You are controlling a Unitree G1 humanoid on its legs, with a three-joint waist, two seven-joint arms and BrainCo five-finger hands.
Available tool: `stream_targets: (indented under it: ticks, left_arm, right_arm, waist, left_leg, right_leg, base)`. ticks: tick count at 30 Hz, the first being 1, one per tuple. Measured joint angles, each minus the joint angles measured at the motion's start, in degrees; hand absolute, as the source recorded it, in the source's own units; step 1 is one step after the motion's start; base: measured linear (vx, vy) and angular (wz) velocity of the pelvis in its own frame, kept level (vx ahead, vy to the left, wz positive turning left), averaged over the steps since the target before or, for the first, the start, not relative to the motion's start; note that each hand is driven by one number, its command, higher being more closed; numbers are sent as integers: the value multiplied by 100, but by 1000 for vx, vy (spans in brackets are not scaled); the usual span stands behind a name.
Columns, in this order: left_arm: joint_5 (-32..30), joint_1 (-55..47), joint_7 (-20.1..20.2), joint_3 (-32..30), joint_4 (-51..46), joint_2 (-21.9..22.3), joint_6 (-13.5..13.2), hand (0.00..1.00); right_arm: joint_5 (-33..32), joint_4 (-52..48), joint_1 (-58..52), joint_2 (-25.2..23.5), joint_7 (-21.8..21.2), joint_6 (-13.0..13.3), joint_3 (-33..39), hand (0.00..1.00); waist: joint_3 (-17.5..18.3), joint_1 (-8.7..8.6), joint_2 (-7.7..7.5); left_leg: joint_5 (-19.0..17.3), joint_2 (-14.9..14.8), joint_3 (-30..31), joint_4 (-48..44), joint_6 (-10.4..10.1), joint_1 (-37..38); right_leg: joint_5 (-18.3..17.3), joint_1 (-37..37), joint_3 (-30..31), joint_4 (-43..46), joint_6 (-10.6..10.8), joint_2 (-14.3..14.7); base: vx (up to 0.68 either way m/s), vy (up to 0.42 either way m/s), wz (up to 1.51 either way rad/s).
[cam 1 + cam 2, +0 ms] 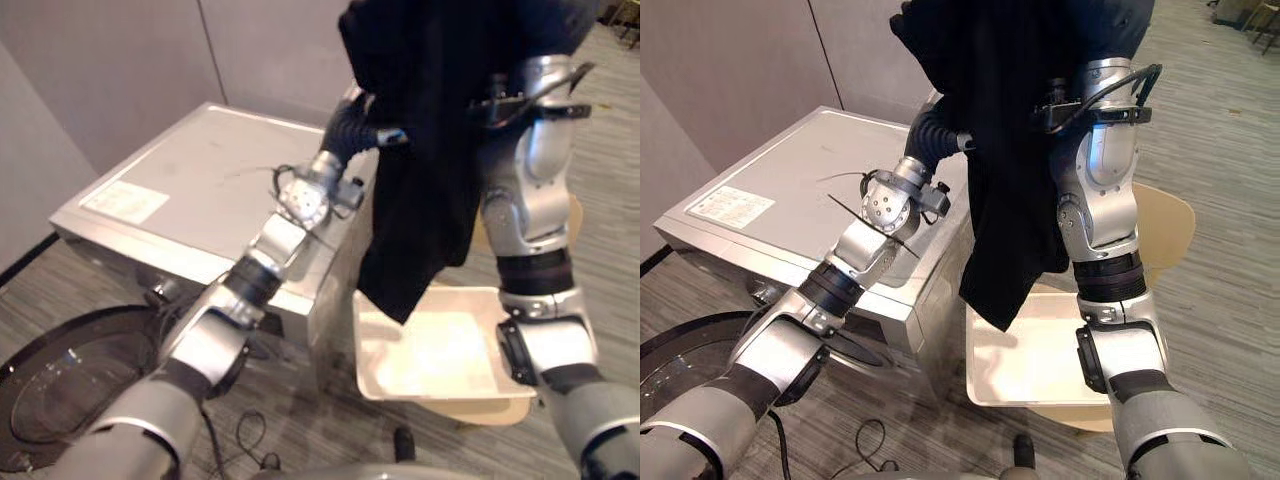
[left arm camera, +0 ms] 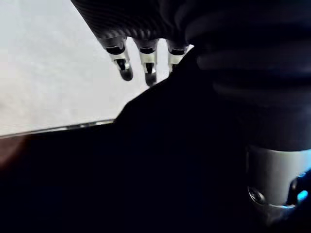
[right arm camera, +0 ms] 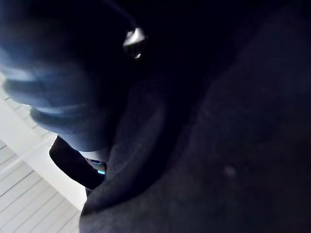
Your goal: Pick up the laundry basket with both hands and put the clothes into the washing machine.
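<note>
Black garment [image 1: 1015,150] hangs between the raised left hand and right hand [image 3: 133,38], above the cream laundry basket [image 1: 1040,365] beside the washing machine [image 1: 790,200]; which hand grips it cannot be told

Tan chair [image 1: 1167,232], grey partition wall [image 1: 740,60], striped carpet [image 1: 1230,150]
</note>
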State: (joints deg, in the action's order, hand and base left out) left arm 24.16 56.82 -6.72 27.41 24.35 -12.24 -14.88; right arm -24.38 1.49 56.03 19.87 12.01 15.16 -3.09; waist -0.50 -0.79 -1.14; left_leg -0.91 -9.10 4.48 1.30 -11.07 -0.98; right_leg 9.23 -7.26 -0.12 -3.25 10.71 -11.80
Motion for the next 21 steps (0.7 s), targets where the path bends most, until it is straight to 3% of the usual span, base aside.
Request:
stream_targets:
  ticks: [8, 14, 15, 21]
  left_arm:
    - [2, 777, -108, 175, 117, 101, 5, 0]
    - [2, 818, -112, 177, 123, 203, 30, 0]
    - [48, 827, -111, 177, 123, 224, 49, 100]
    - [395, 964, -107, 187, 124, 295, 54, 100]
  right_arm:
    - [-108, 3, 79, -59, -106, 0, -14, 100]
    - [-164, 192, 229, -291, -105, -5, -14, 100]
    - [-212, 220, 303, -312, -103, -7, -13, 100]
    - [-275, 220, 339, -367, -104, -1, -4, 100]
  waist:
    - [-84, -120, -33]
    - [-144, -154, 60]
    - [-173, -151, 107]
    - [-202, -153, 153]
  left_leg:
    - [0, 1, -69, 48, 0, 41]
    - [-7, 11, -147, 50, 5, 95]
    - [-12, 12, -164, 50, 5, 108]
    - [-27, 11, -256, 49, -7, 139]
  right_leg:
    - [54, 0, 49, -75, 4, 3]
    - [82, 2, 143, -83, 9, 5]
    - [84, 2, 164, -83, 10, 7]
    - [94, -28, 244, -89, 2, 19]
  base:
    - [-8, 2, -4]
    - [-14, 3, -7]
    - [-36, 2, -5]
    - [-28, 1, -7]
